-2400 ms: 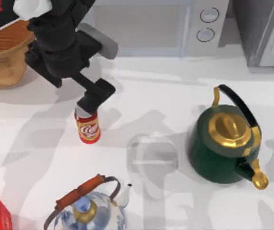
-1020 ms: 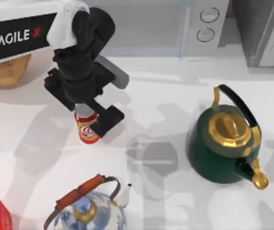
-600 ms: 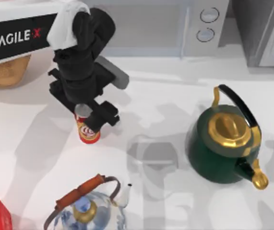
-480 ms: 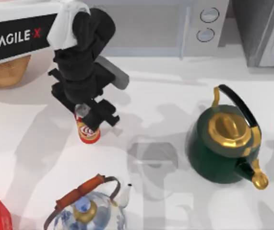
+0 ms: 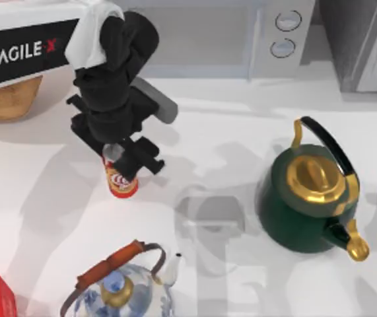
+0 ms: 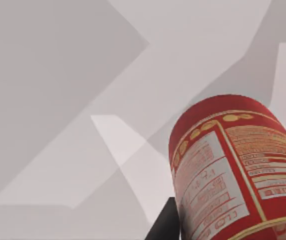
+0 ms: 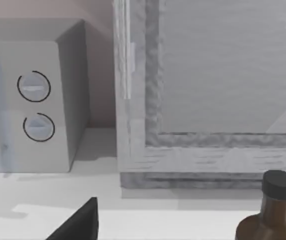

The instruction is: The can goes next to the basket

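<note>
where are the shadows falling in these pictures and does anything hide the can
Top view: broad grey arm shadows cross the white table, and the left gripper covers the top of the can. Left wrist view: angular shadow patches lie on the table behind the can.

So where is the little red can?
In the top view the can stands left of centre, under the left gripper, between the basket and the blue-and-white teapot.

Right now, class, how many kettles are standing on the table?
2. A dark green kettle with a gold lid stands at the table's right. A blue-and-white kettle with a brown handle sits at the near edge, partly cut off. Others may be out of frame.
</note>
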{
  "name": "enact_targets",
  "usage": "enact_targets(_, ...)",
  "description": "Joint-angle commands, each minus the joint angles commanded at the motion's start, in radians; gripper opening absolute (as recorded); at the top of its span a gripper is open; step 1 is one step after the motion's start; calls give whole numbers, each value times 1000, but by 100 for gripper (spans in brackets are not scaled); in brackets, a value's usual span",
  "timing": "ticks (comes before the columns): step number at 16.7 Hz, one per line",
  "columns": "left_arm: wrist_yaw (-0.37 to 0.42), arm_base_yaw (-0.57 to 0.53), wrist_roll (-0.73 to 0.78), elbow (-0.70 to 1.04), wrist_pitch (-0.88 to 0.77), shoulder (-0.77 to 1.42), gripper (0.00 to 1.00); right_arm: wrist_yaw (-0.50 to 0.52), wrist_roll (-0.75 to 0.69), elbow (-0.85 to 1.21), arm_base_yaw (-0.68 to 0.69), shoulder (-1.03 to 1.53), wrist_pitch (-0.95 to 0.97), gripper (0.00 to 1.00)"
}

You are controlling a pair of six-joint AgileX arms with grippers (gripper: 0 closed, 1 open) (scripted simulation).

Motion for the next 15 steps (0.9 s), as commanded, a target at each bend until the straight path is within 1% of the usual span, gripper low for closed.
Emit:
enact_targets(6, 1, 0, -1, -2, -2, -3, 0, 0, 0, 0, 0, 0, 0, 100)
enact_targets(10, -11, 10, -80, -62, -57, -29, 0, 0, 0, 0, 0, 0, 0, 100)
enact_targets(12, -22, 56, -144, -112, -90, -56, 0, 0, 0, 0, 0, 0, 0, 100)
enact_targets(15, -37, 186, -228, -186, -107, -105, 0, 0, 0, 0, 0, 0, 0, 100)
